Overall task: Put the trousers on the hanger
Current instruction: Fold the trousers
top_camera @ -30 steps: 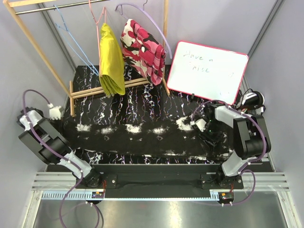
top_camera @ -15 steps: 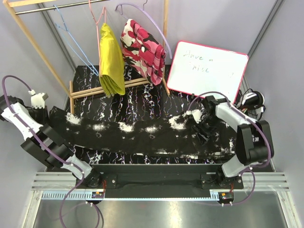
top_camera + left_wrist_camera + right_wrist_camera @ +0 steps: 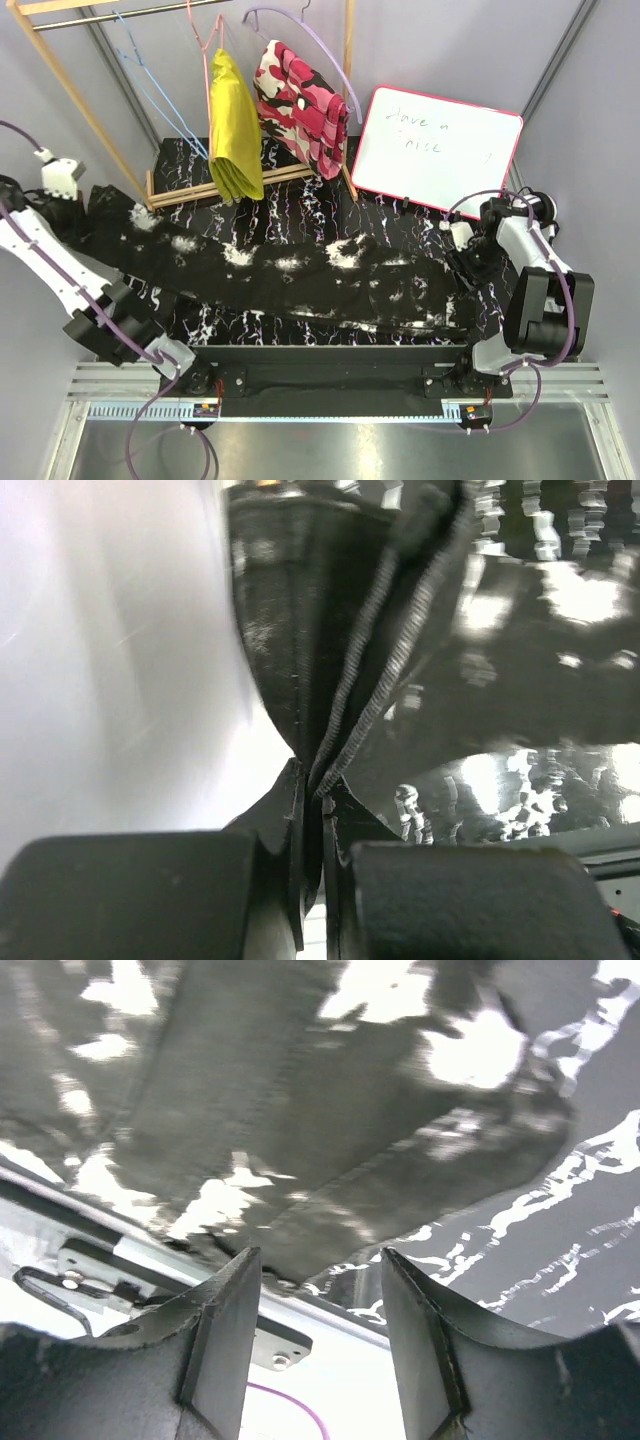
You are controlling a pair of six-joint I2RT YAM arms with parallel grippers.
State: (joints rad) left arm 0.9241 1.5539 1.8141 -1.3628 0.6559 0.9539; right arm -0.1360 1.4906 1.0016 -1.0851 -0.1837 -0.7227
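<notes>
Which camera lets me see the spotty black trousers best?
The top view: there the trousers show whole, stretched out. The left wrist view shows only a blurry bit pinched in the left pincer. The right wrist view shows just one end past the open right pincer.

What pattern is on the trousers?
Black with scattered white blotches; the trousers show best in the top external view.

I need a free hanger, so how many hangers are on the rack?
3: light-blue wire hanger, empty, at the left; pink hanger holding the yellow garment; lilac hanger holding the pink camouflage garment. None seems hidden.
</notes>
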